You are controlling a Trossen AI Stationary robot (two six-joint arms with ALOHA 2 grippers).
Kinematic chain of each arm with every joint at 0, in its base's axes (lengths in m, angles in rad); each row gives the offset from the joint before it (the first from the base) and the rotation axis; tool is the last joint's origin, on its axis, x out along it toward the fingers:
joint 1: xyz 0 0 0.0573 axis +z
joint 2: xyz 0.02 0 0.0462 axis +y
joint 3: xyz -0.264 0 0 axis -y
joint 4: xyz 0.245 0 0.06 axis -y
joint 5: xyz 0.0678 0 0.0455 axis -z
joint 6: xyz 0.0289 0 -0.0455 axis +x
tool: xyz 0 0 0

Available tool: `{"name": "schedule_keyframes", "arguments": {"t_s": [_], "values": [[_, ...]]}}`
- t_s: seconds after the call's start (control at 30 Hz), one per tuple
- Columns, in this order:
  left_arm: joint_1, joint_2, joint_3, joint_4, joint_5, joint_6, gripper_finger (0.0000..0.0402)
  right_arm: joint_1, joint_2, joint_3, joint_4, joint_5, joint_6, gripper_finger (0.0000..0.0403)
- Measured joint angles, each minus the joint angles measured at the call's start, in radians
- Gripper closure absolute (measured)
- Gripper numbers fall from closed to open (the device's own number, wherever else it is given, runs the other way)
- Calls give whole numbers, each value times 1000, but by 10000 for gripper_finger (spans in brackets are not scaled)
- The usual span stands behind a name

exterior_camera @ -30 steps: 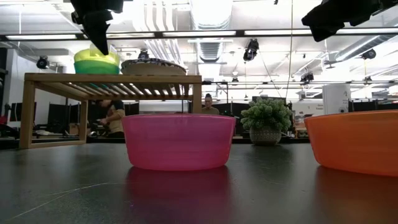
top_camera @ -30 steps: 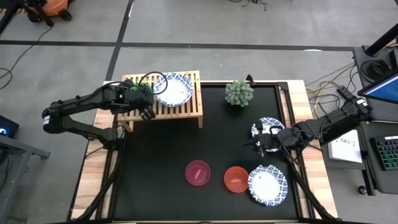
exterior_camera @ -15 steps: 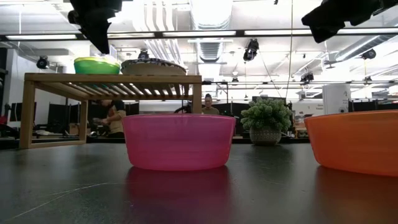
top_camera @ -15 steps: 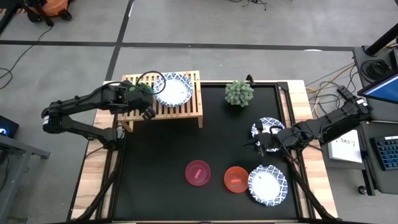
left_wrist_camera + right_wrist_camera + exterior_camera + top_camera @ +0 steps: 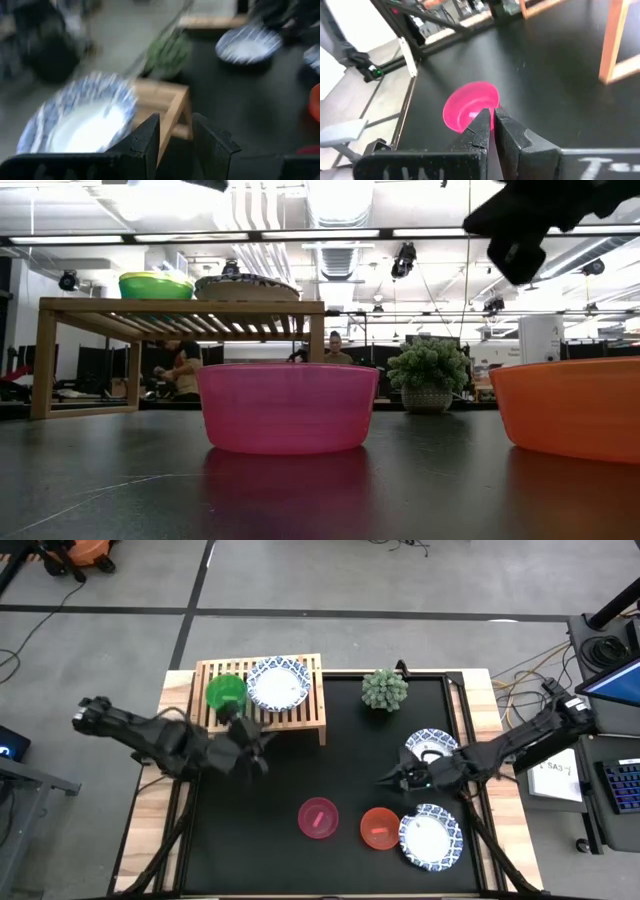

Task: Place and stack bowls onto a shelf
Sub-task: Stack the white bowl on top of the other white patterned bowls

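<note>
The light-wood shelf [image 5: 262, 698] stands at the far left of the black mat. On its slatted top sit a green bowl [image 5: 226, 692] on the left and a white blue-rimmed bowl [image 5: 278, 683] on the right; both also show in the low view [image 5: 155, 285] [image 5: 246, 287]. A pink bowl [image 5: 319, 817], a red bowl [image 5: 379, 828] and two more white bowls [image 5: 430, 745] [image 5: 430, 836] rest on the mat. My left gripper [image 5: 250, 745] is open and empty over the mat, just in front of the shelf. My right gripper [image 5: 390, 778] is shut and empty, to the right of the pink bowl [image 5: 470, 106].
A small potted plant [image 5: 384, 689] stands at the mat's far edge, right of the shelf. Bare mat [image 5: 330, 755] lies between the shelf and the bowls at the near right. Wooden table borders flank the mat.
The green bowl, held raised over the shelf's left side a second ago, now sits lower on the shelf top. My left gripper has left it and drawn back off the shelf toward the near edge, over the mat. My right gripper has shifted left toward the pink bowl.
</note>
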Motion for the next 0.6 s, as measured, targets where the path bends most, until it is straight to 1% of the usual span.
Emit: {"name": "schedule_keyframes", "arguments": {"t_s": [0.07, 0.13, 0.2, 0.27, 0.33, 0.47, 0.6], "values": [[-49, 13, -40, 141, -47, 118, 304, 2, 64, 26, -5, -1, 67, 390], [-79, 25, -78, 267, -60, 228, 304, 2, 125, 51, -23, -1, 116, 390], [-99, 40, -108, 337, -63, 300, 304, 2, 183, 83, -45, -8, 155, 390], [-102, 57, -129, 370, -63, 334, 304, 2, 228, 120, -99, -31, 194, 390], [-100, 71, -145, 364, -64, 342, 304, 2, 267, 168, -181, -68, 252, 390], [-100, 98, -150, 328, -69, 310, 304, 2, 323, 290, -448, -124, 357, 390], [-108, 106, -144, 194, -75, 164, 304, 2, 367, 435, -783, -153, 432, 390]]}}
